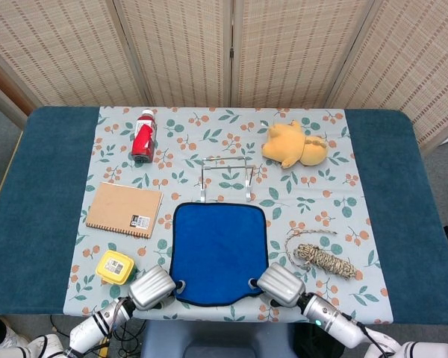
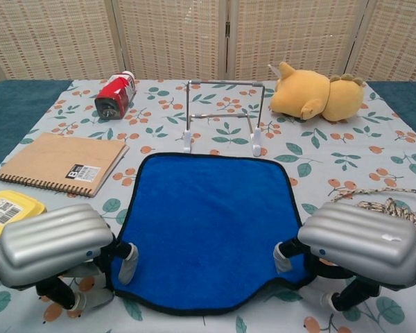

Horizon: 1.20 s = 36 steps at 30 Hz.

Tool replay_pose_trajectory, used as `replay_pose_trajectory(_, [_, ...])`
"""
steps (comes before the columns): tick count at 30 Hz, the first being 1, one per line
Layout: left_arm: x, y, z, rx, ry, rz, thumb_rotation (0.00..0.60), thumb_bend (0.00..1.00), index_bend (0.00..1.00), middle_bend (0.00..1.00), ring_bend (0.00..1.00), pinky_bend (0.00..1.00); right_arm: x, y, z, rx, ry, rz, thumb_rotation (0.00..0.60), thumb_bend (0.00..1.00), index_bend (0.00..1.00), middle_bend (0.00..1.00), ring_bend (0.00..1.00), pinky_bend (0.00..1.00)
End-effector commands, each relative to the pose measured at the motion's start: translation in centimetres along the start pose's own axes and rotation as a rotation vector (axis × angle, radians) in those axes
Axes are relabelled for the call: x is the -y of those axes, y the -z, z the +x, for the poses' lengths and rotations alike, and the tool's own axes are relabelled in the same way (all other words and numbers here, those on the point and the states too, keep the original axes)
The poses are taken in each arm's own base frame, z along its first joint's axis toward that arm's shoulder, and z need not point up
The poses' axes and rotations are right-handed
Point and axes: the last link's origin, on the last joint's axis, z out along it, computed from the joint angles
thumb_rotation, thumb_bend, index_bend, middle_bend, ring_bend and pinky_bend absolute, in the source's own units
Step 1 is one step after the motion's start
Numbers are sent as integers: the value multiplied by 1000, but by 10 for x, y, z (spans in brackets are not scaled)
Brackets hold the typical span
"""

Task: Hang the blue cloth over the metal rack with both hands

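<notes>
The blue cloth lies mostly flat on the patterned tablecloth, just in front of the small metal rack, which stands upright and bare. My left hand pinches the cloth's near left corner, a fingertip lying on top of it. My right hand pinches the near right corner, which is drawn inward so the near edge bows. In the chest view the cloth fills the middle, the rack stands behind it, and the left hand and right hand flank it.
A brown notebook and a yellow box lie left of the cloth. A red bottle lies at the back left. A yellow plush toy sits right of the rack. A rope bundle lies by the right hand.
</notes>
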Motion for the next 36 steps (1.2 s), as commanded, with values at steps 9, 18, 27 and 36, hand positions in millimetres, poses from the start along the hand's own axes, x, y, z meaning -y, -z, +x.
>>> replay_pose_trajectory(9, [4,-2,13,-44,44,6,600,340,532,1000,959,1000,-4,2,12,-70,-27,-17,600,452,661,953,977,1000])
replay_pose_trajectory(18, [10,-28,70,-179,103,-6,600,339,534,1000,959,1000,-19,9,57,-220,-26,-56,600,455,668,959,977,1000])
replay_pose_trajectory(27, [21,-63,135,-274,119,8,600,340,535,1000,959,1000,-40,9,105,-362,-21,-127,600,456,672,960,978,1000])
replay_pose_trajectory(36, [39,-91,184,-348,154,88,600,339,537,1000,958,1000,-67,10,147,-453,3,-218,600,456,673,960,978,1000])
